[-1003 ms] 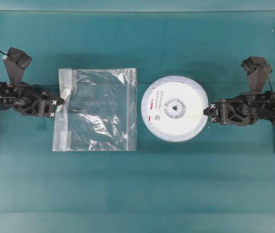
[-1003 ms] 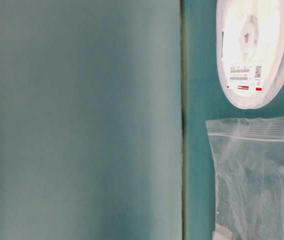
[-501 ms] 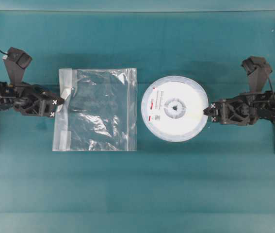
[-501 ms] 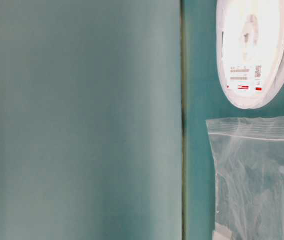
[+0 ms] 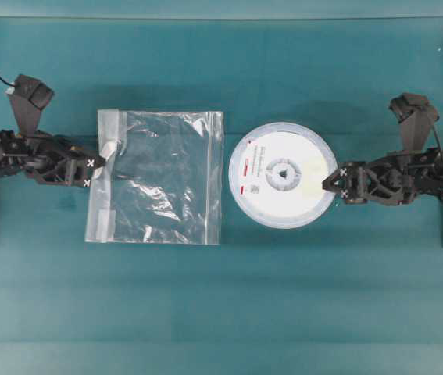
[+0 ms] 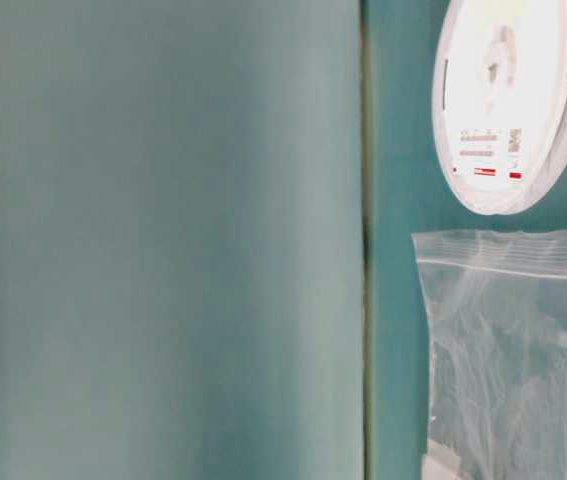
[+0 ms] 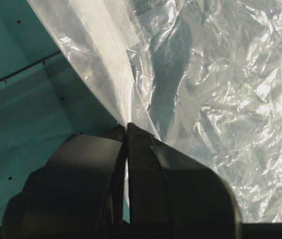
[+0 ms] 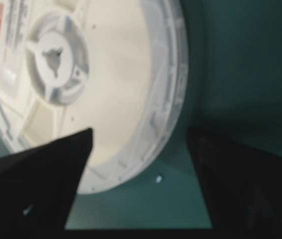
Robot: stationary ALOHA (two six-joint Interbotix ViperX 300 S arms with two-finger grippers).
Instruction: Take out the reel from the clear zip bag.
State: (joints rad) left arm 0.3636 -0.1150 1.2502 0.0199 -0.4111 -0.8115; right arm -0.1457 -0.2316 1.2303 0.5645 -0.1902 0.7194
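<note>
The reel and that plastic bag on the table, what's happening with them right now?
The reel is already out of the clear zip bag and lies flat on the green table, just right of the bag with a small gap between them. The left gripper is shut on the bag's left edge. The right gripper sits at the reel's right rim with its jaws spread open, so it holds nothing. The bag looks empty.

The overhead view looks straight down, taking in both arms, the clear zip bag (image 5: 155, 177) and the reel (image 5: 282, 174). The table-level view sits close and rotated, sharing bag and reel at its right edge. Each wrist camera looks closely past its own fingers, left at the bag, right at the reel.
</note>
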